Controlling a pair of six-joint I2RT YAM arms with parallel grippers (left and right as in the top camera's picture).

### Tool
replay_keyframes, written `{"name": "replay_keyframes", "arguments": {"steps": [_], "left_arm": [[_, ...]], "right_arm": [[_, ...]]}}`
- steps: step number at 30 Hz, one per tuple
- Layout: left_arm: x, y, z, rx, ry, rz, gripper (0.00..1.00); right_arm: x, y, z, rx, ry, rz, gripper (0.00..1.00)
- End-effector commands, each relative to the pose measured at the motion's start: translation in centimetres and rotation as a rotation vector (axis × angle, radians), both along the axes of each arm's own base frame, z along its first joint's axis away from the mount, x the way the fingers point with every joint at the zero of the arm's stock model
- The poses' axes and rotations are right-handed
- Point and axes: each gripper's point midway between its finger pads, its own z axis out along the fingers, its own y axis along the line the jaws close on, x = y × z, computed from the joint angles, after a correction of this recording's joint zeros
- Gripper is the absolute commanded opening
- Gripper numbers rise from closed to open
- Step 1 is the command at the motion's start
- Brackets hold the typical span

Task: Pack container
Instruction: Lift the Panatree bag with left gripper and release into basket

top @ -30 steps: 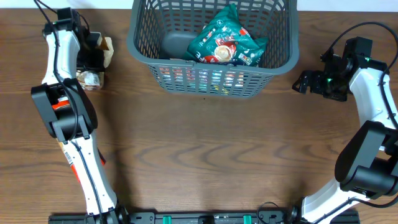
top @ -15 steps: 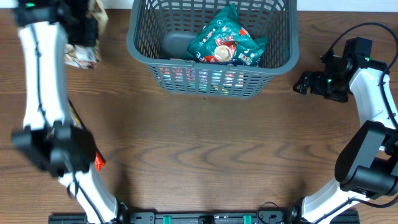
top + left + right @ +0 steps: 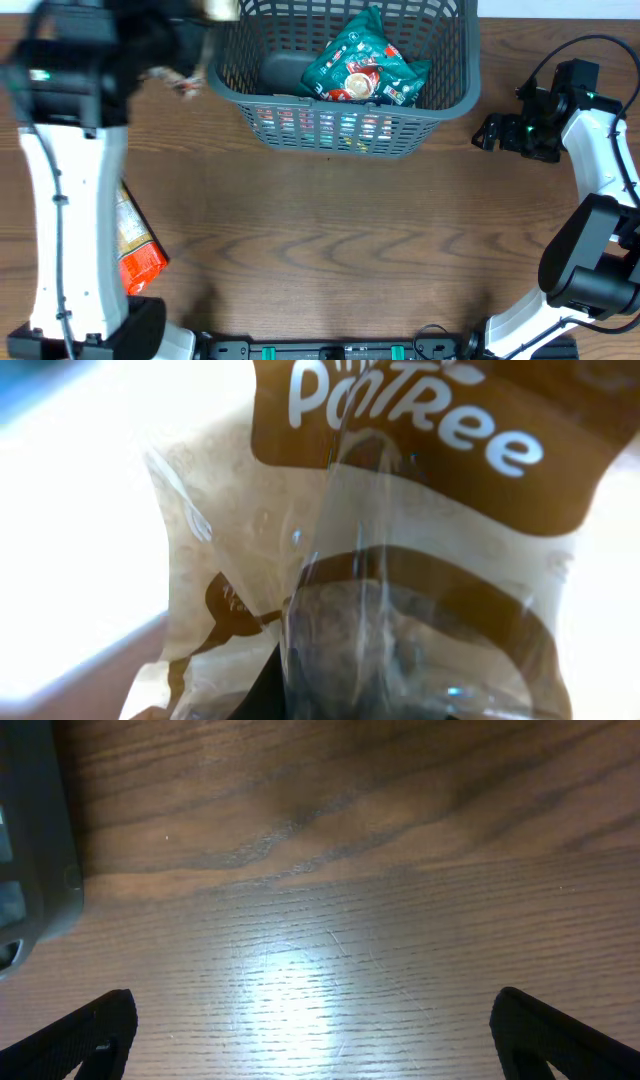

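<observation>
The dark grey slotted container (image 3: 440, 100) stands at the back centre with a green snack bag (image 3: 362, 62) and a grey object (image 3: 283, 70) inside. My left gripper (image 3: 185, 35) is raised, blurred, beside the container's left rim, shut on a brown and cream snack packet (image 3: 190, 80). In the left wrist view that packet (image 3: 400, 560), printed "Patree", fills the frame and hides the fingers. My right gripper (image 3: 487, 132) is open and empty, low over the table right of the container; its fingertips (image 3: 320, 1040) are wide apart and the container's corner (image 3: 35, 840) shows at left.
A red and orange snack packet (image 3: 135, 250) lies on the wooden table at the left, partly under my left arm.
My left arm lifted the brown packet off the table's back left and swung it up and rightward to the container's left rim. The right arm has not moved.
</observation>
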Motion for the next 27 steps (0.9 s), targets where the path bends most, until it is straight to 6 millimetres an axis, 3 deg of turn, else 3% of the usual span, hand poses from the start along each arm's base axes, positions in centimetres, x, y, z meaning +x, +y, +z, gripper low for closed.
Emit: {"name": "replay_keyframes", "arguments": {"steps": [1,4,8,11,15,17,20,22,23,24,25,27], "left_arm": [[0.1,-4.5,1.0,0.186,-0.133,-0.185,0.06],[0.9,-7.9,0.9,0.298,-0.221,-0.321,0.06],[2.8,-10.6,-1.7,0.41,-0.245,-0.439,0.06],[4.9,-11.7,-5.4,0.421,-0.18,-0.459,0.06],[7.6,-12.7,-12.1,0.445,-0.051,-0.485,0.08],[8.5,-13.1,-15.4,0.454,0.01,-0.498,0.11],[9.1,-13.4,-18.6,0.449,0.078,-0.496,0.17],[9.1,-13.4,-19.5,0.451,0.103,-0.498,0.28],[9.1,-13.4,-19.9,0.452,0.112,-0.499,0.42],[9.1,-13.3,-19.9,0.448,0.116,-0.492,0.64],[9.2,-13.2,-19.9,0.442,0.12,-0.472,0.76],[9.2,-13.0,-19.1,0.424,0.114,-0.444,0.86]], "right_arm": [[0.0,0.2,0.1,-0.008,-0.003,0.022,0.99],[-0.1,0.3,0.1,-0.006,0.003,0.022,0.99],[-0.3,0.3,0.1,-0.003,0.009,0.022,0.99],[-0.3,0.4,0.1,-0.002,0.011,0.022,0.99],[-0.3,0.5,0.1,0.005,0.009,0.024,0.99],[-0.4,0.5,0.1,0.008,0.012,0.024,0.99],[-0.6,0.6,0.0,0.011,0.022,0.024,0.99],[-0.8,0.7,0.0,0.013,0.028,0.024,0.99],[-0.8,0.7,0.0,0.013,0.029,0.024,0.99],[-0.8,0.7,0.0,0.014,0.03,0.024,0.99],[-0.8,0.7,0.0,0.014,0.03,0.024,0.99],[-0.8,0.7,0.0,0.013,0.029,0.024,0.99]]}}
